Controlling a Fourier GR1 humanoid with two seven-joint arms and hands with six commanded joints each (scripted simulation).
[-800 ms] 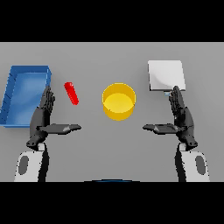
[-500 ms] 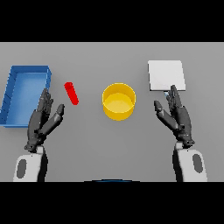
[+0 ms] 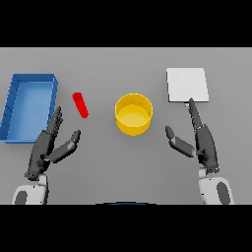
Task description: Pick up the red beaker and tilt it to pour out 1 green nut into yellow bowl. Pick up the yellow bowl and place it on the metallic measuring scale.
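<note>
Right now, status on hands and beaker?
Left robot hand open, short of red beaker. Right robot hand open, below scale. Yellow bowl untouched. Path clear.

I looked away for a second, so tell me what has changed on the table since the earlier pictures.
The left hand has turned and angled toward the red beaker; the right hand has rotated too, its fingers pointing at the metallic measuring scale. Both are open, holding nothing. Beaker, yellow bowl, scale and blue tray have not moved.

Grey table (image 3: 123,64) w/ blue tray (image 3: 15,106), red beaker (image 3: 80,105), yellow bowl (image 3: 133,114), scale (image 3: 186,84).
</note>
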